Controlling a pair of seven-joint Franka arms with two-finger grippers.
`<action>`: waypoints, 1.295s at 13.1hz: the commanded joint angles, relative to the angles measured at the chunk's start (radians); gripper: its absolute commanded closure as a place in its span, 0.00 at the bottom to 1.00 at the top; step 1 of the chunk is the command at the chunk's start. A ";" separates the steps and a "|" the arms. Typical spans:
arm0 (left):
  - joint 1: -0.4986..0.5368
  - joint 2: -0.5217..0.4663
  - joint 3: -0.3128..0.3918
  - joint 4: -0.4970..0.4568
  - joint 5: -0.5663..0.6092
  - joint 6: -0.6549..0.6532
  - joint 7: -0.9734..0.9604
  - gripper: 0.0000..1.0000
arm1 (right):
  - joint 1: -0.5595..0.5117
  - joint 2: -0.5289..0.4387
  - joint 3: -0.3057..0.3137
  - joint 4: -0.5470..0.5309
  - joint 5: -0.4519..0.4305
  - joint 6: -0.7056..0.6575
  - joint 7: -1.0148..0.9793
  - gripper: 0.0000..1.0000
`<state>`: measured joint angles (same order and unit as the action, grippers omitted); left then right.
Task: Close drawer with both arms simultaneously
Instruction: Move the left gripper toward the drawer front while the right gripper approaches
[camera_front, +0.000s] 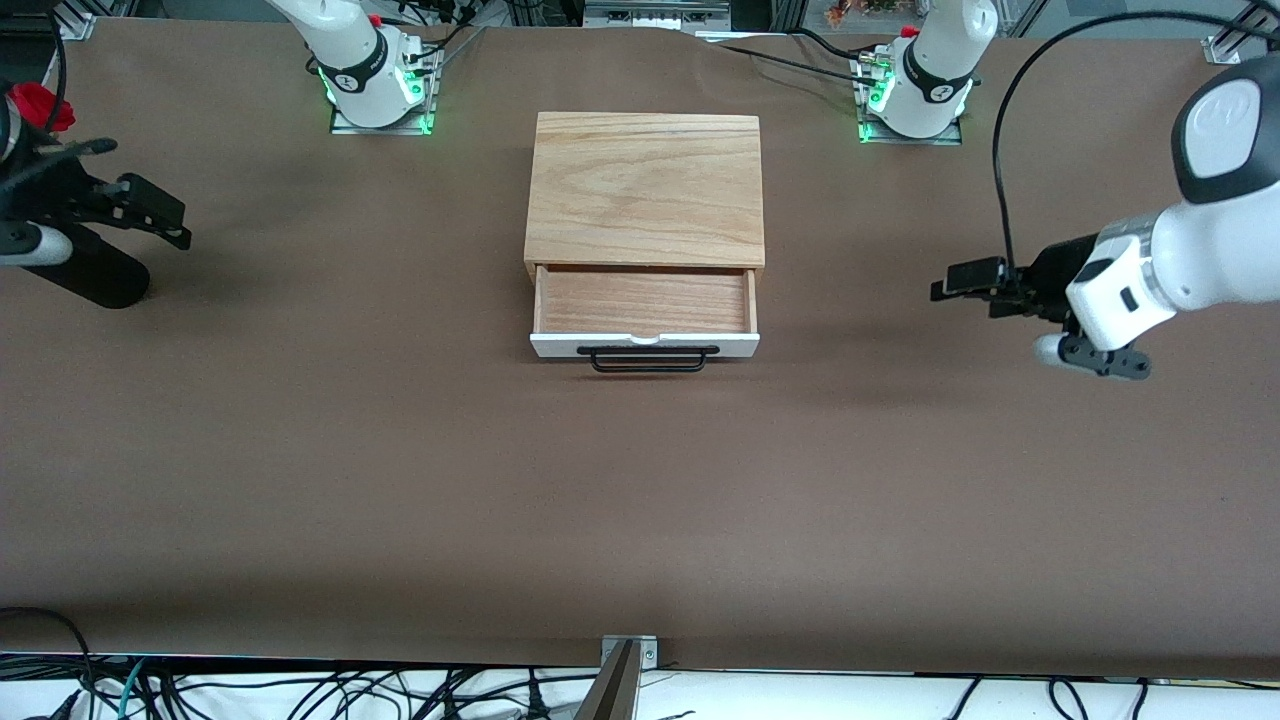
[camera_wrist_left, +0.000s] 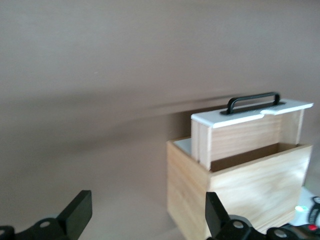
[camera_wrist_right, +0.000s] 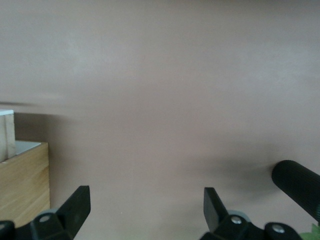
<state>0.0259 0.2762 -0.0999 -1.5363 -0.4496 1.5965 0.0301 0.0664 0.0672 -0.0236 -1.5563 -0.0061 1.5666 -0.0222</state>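
Note:
The drawer (camera_front: 644, 300) is pulled out of the oak box (camera_front: 645, 185) toward the front camera. Its white front panel (camera_front: 644, 346) carries a black wire handle (camera_front: 650, 360). My left gripper (camera_front: 962, 278) hangs open and empty over bare table toward the left arm's end, apart from the box. The left wrist view shows its open gripper (camera_wrist_left: 148, 210), the box (camera_wrist_left: 250, 195), the drawer (camera_wrist_left: 240, 135) and the handle (camera_wrist_left: 252, 101). My right gripper (camera_front: 160, 212) is open and empty over the right arm's end. The right wrist view shows its open gripper (camera_wrist_right: 146, 202) and the box's corner (camera_wrist_right: 22, 180).
A black cylindrical vase (camera_front: 95, 265) with red roses (camera_front: 40, 105) stands at the right arm's end, beside the right gripper; it also shows in the right wrist view (camera_wrist_right: 295, 185). Brown table (camera_front: 640, 500) spreads around the box. Cables lie along the table's front edge.

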 joint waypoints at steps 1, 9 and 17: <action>-0.006 0.098 -0.009 0.058 -0.101 0.003 0.010 0.00 | 0.019 0.114 0.027 0.019 -0.012 0.062 -0.004 0.00; -0.040 0.335 -0.024 0.059 -0.519 0.065 0.234 0.00 | 0.050 0.365 0.057 0.067 0.402 0.156 -0.165 0.00; -0.153 0.503 -0.026 0.038 -0.796 0.192 0.470 0.00 | 0.076 0.505 0.065 0.052 0.950 0.156 -0.421 0.00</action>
<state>-0.0877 0.7564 -0.1299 -1.5141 -1.2145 1.7413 0.4798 0.1407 0.5252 0.0389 -1.5187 0.8519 1.7452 -0.3738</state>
